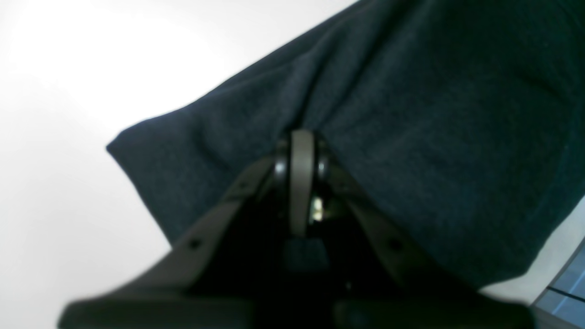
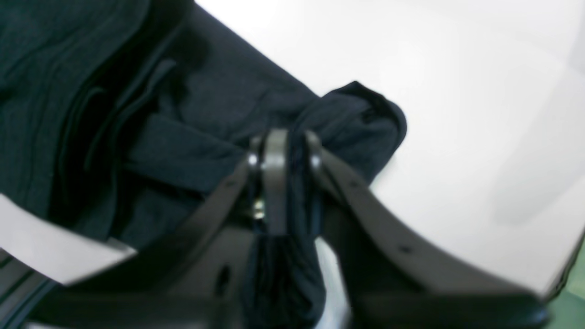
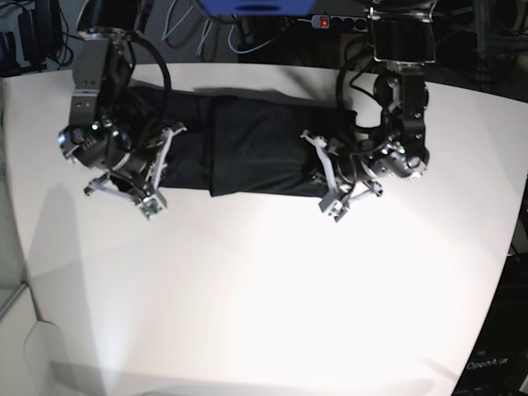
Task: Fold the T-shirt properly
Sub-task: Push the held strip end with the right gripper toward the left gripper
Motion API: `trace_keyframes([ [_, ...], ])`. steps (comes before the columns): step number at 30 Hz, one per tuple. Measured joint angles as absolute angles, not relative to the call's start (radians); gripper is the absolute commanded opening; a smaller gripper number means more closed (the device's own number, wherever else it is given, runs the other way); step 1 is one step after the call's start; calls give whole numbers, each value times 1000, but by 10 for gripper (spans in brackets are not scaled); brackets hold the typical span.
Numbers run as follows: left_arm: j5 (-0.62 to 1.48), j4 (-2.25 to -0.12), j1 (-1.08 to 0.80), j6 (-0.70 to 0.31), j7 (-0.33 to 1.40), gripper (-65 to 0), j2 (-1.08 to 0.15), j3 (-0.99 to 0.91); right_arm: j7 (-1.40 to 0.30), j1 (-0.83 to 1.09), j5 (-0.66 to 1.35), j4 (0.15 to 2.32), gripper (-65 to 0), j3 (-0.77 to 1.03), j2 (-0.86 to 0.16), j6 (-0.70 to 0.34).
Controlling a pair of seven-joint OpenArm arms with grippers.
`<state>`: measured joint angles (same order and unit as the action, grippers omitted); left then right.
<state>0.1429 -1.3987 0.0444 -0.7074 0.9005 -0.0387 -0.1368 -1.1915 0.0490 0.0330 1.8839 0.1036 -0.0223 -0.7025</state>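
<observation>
White table [image 3: 264,313] brightly lit; cables [image 3: 186,29], power strip [image 3: 338,22] behind

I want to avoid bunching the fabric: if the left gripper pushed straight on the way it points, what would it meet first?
Most likely the T-shirt: the left gripper is shut with its tips already against the dark fabric, though depth is unclear.

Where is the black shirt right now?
In the base view, the plain black long-sleeved T-shirt lies folded into a long strip across the far half of the white table, stretched between the left gripper and the right gripper.
</observation>
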Motion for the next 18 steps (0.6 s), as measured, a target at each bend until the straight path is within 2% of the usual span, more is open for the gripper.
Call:
trace_keyframes([
  [2, 143, -1399, 44, -707, 900, -650, -39, -137, -1193, 63, 33, 1884, -450, 104, -22, -702],
  [5, 143, -1399, 44, -707, 900, -650, -39, -137, -1192, 65, 33, 1883, -430, 105, -22, -702],
  [12, 143, -1399, 45, -707, 900, -650, -39, -137, -1163, 62, 33, 1779, -431, 105, -22, -702],
  [18, 143, -1399, 45, -707, 900, -650, -39, -137, -1114, 82, 32, 1775, -431, 105, -22, -702],
])
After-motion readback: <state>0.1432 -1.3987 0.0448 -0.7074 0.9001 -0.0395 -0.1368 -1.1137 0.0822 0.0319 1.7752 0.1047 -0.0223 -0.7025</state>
